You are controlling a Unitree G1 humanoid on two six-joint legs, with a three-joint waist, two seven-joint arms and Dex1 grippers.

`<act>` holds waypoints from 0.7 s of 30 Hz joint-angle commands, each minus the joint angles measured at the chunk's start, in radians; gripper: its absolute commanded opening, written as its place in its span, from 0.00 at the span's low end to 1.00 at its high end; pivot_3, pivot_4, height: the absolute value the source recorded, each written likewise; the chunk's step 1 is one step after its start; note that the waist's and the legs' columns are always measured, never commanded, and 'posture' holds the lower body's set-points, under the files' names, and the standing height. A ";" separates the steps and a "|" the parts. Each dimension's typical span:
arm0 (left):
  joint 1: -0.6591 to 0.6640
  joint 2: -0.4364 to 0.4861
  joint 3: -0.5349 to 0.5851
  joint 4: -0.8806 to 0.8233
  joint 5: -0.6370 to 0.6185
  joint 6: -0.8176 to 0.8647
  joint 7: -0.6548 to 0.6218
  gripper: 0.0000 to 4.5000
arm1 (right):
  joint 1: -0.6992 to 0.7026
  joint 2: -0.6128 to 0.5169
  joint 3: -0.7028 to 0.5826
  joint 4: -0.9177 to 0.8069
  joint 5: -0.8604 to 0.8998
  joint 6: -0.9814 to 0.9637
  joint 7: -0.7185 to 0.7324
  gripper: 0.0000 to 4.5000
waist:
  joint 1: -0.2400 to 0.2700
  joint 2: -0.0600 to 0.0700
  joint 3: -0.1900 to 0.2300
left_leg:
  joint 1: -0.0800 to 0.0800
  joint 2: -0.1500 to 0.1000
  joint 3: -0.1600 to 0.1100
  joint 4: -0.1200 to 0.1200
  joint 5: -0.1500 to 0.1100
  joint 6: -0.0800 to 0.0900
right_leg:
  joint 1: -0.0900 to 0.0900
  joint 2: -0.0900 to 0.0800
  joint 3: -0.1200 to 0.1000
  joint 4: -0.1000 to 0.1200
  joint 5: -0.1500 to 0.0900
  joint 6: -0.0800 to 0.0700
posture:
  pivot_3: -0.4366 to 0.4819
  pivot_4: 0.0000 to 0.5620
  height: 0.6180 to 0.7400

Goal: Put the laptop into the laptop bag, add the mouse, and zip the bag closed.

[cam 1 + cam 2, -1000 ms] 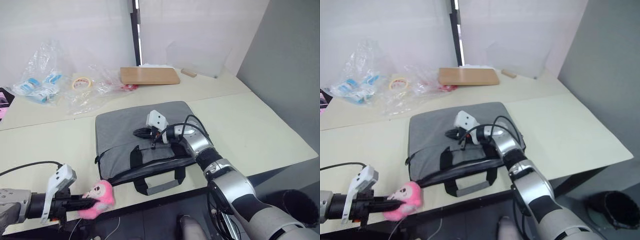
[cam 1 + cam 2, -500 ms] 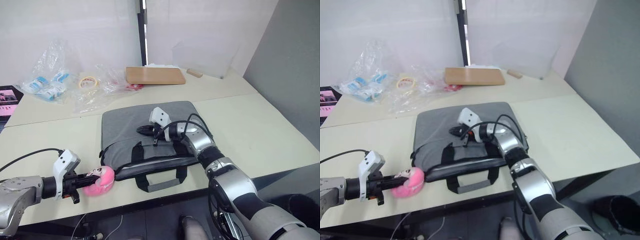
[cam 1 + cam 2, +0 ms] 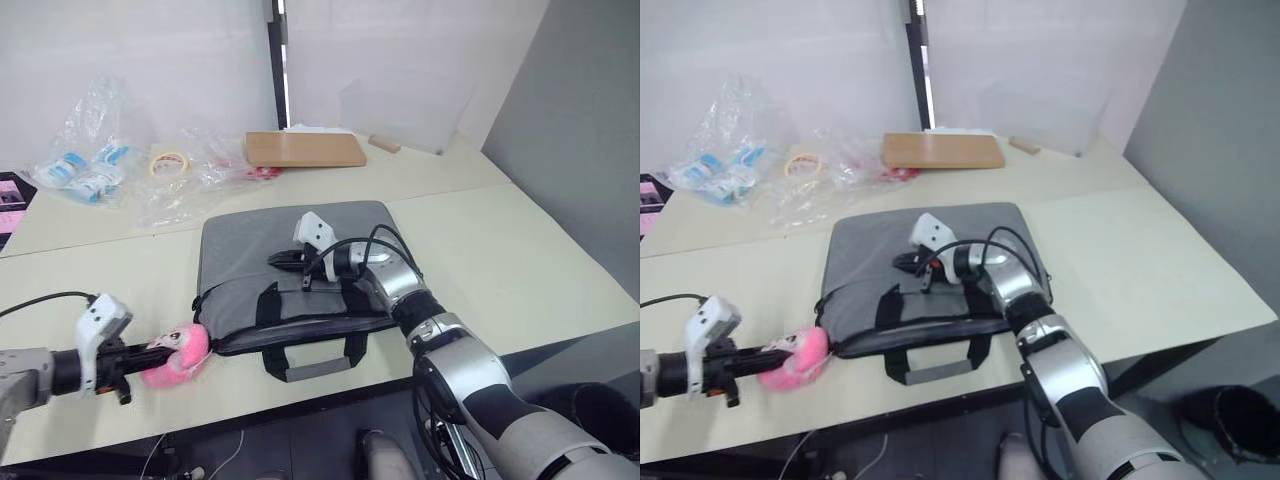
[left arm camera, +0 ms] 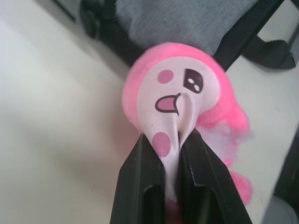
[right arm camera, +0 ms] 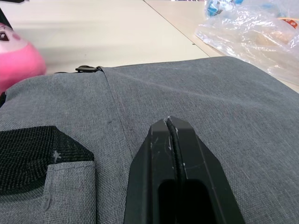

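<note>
Left eye view: laptop bag flat on the cream surface, near its near edge, grey panel up, black handles toward the near side, one loop hanging past the bag's near edge. Right hand low over the bag's middle, fingers pressed together with nothing between them, pointing left. Left hand near the surface's near left corner, clamped on a pink plush toy just beside the bag's near left corner. Farther back: brown cardboard slab, clear plastic bags and a roll of tape at the far left.

Right eye view: same layout; plush toy on the surface close to the bag's left near corner, touching or not cannot be told.

Left wrist view: two black fingers squeezing a fold of the toy's pale face, right below its mouth; pink fur around the face; grey fabric and black strap of the bag directly behind the toy.

Right wrist view: black fingers fully closed, tips meeting just above the grey fabric; black handle patch at one side, a seam running across the panel, zipper pull at the bag's edge, pink toy beyond that edge.
</note>
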 commanded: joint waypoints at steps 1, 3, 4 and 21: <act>0.010 -0.001 0.078 -0.050 -0.066 0.047 -0.007 0.27 | 0.001 0.018 0.011 0.016 -0.011 -0.005 0.000 0.00 | -0.002 0.000 0.000 | 0.000 0.000 0.000 0.000 0.000 0.000 | 0.000 0.000 0.000 0.000 0.000 0.000 | 0.48 0.27 1.00; 0.034 -0.003 0.088 -0.072 -0.076 0.071 -0.004 0.43 | -0.001 0.023 0.011 0.023 -0.012 -0.008 -0.003 0.00 | -0.009 0.000 0.000 | 0.000 0.000 0.000 0.000 0.000 0.000 | 0.000 0.000 0.000 0.000 0.000 0.000 | 0.48 0.27 1.00; 0.052 -0.003 0.094 -0.082 -0.081 0.080 -0.009 0.52 | -0.001 0.025 0.011 0.026 -0.013 -0.010 -0.003 0.00 | -0.011 0.000 0.000 | 0.000 0.000 0.000 0.000 0.000 -0.001 | 0.000 0.000 0.000 0.000 0.000 0.000 | 0.48 0.27 1.00; 0.486 0.212 0.385 -0.180 -0.084 0.230 -0.407 0.99 | -0.021 0.042 0.001 0.083 -0.015 -0.048 -0.015 0.00 | -0.032 0.005 0.003 | 0.001 0.004 0.001 -0.004 -0.001 -0.003 | -0.001 0.004 0.000 0.000 -0.002 -0.003 | 0.48 0.27 1.00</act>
